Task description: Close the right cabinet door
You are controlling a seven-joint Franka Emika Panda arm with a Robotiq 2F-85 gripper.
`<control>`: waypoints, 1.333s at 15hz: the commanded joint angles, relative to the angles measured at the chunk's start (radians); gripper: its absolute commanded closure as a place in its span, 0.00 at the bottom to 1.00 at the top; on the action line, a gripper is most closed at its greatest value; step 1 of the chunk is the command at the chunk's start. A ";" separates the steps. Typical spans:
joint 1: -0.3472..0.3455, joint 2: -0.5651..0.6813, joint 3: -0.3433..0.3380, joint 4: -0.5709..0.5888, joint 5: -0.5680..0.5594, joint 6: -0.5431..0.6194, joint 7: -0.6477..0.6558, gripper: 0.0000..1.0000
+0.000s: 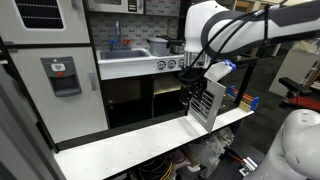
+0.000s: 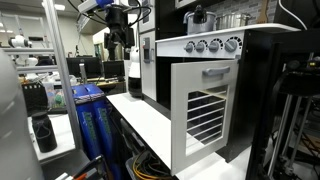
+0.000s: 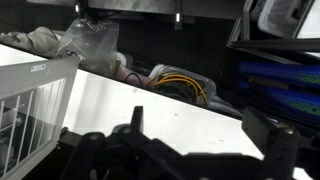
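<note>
We found the right cabinet door (image 1: 208,105) standing open, swung out from the toy kitchen's front over the white tabletop (image 1: 120,148), its slatted window facing away from the dark opening behind it. In an exterior view the same door (image 2: 205,115) filled the foreground, white-framed, with a moulded handle (image 2: 216,72) above the horizontal slats and a row of knobs (image 2: 210,45) on the panel over it. The gripper (image 1: 194,76) hung from the white arm just above and beside the door's upper edge. We could not tell from either exterior view whether it touched the door. From the opposite side the gripper (image 2: 120,46) showed only as a dark shape high above the far end of the tabletop. In the wrist view its fingers (image 3: 135,125) stood wide apart with nothing between them, over the bare white surface, and the door's frame lay at the left edge. There we noticed a small pale plate on the frame, but it was too small for us to tell what it was or whether it bore any letters. Further left in an exterior view stood the tall fridge door (image 1: 60,75) with its grey dispenser panel, which bore no writing we could make out. Beyond the tabletop's edge the wrist view showed a crumpled plastic bag (image 3: 92,45) and a tangle of yellow cables (image 3: 182,85).
</note>
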 commanded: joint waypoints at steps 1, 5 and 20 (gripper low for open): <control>-0.002 -0.031 -0.013 0.073 -0.071 -0.090 -0.050 0.00; -0.016 -0.078 -0.036 0.149 -0.191 -0.185 -0.119 0.00; -0.176 -0.271 -0.277 0.158 -0.481 -0.270 -0.170 0.00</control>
